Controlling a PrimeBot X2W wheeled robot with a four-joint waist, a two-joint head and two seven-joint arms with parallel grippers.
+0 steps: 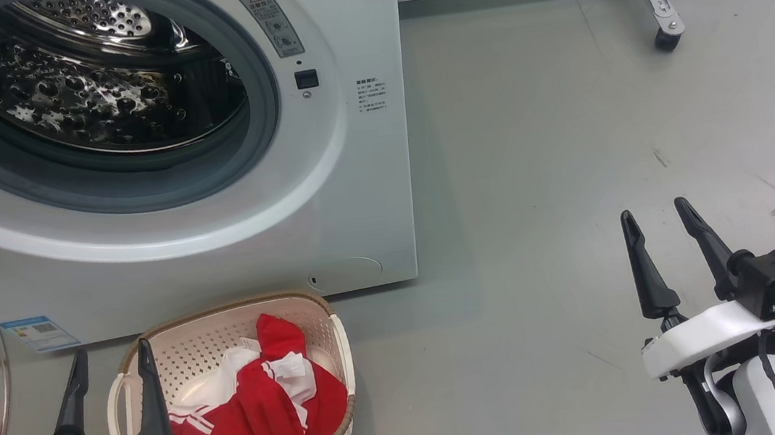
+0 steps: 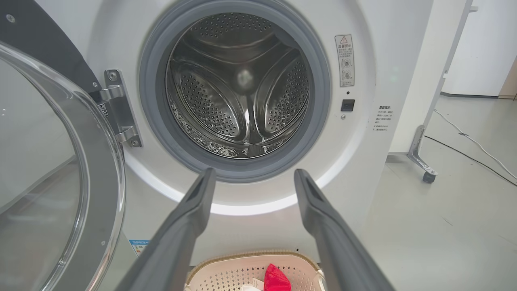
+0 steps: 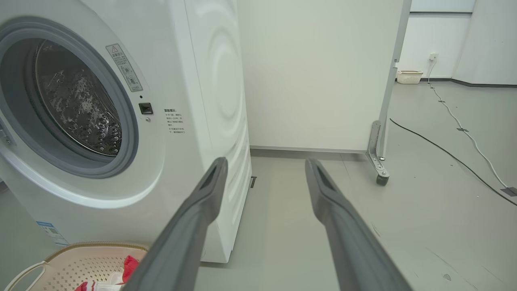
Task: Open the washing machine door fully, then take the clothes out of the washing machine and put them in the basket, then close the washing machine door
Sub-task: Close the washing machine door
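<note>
**Observer:** Where is the load?

**Me:** The soft red garments with white stripes and trim lie heaped in the cream perforated plastic basket with a brown woven-look rim. It sits on the floor just in front of the big white front-loading washing machine. The perforated steel drum looks bare as far in as I can see.

**Observer:** And your grippers?

**Me:** My left gripper hangs by the basket's left side, fingers spread, nothing between them. My right gripper is well off to the right over bare floor, likewise spread and empty.

**Observer:** What's left to do?

**Me:** By my reckoning, only the closing. The large round door, black-rimmed with a bulging clear glass bowl, stands swung out on my left. It hangs from a steel hinge.

**Observer:** How will it handle?

**Me:** Rigid and probably weighty, and it moves only around that hinge. The glass bowl is curved and slick, so it gives poor purchase and is not to be knocked. I'd take the rim on the side away from the hinge, where leverage is best, though that edge is out of view. A flat push suits it better than a pinch. It likely needs a firm last press to seat the catch in the small dark latch slot. I can't tell whether the basket clears the swing.
</note>
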